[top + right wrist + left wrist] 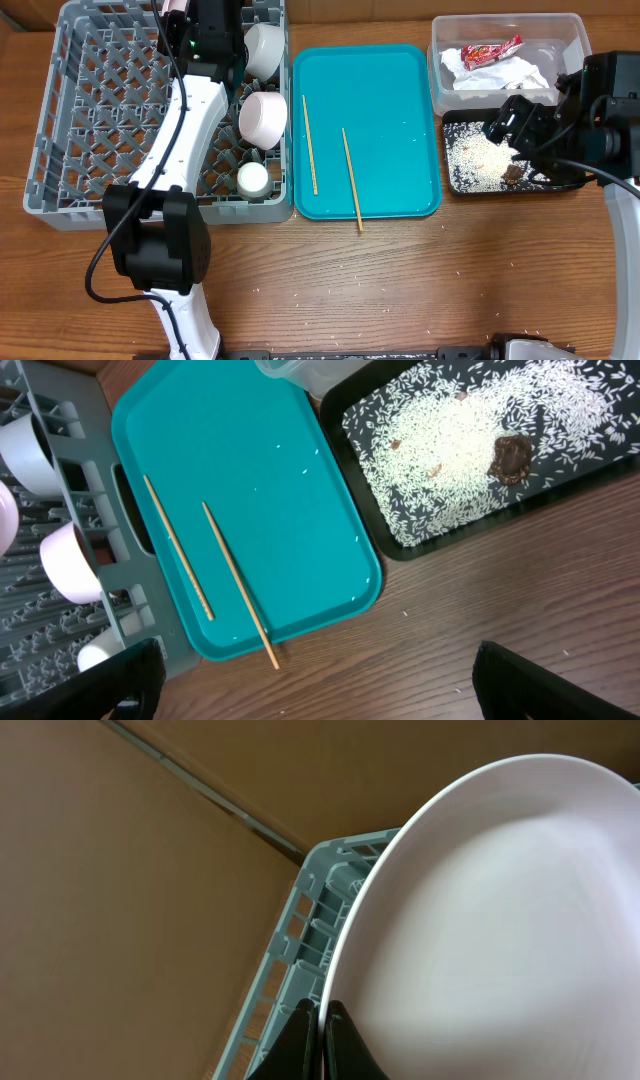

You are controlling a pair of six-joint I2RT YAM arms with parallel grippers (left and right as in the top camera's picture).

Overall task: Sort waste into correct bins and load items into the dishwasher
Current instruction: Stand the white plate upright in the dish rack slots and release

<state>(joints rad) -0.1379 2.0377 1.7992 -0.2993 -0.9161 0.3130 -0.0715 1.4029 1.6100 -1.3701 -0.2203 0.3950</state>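
**Most of it done: plate going in, chopsticks waiting**

Two bowls point(263, 117) and the cup point(253, 179) are sitting in the grey rack point(90, 110), along its right side. The left claw point(320, 1020) is pinching the rim of the plate point(480, 920) and holding it on edge over a rack corner. Whether it is sitting between pegs, I cannot tell.

The wrapper point(490, 50) and napkin point(500, 75) are lying in the clear tub point(572, 30). The rice point(450, 450) and brown lump point(512, 455) are lying in the black tray point(400, 545). The right claw point(512, 128) is hanging over that tray, fingers spread wide, carrying nothing.

Both chopsticks point(310, 145) are lying on the teal tray point(390, 100), with one tip poking over the front edge above the table point(450, 280).

My read of what is left: letting go of the plate and loading both chopsticks. A few stray grains point(405, 613) are showing on the table and teal tray, possibly needing a sweep.
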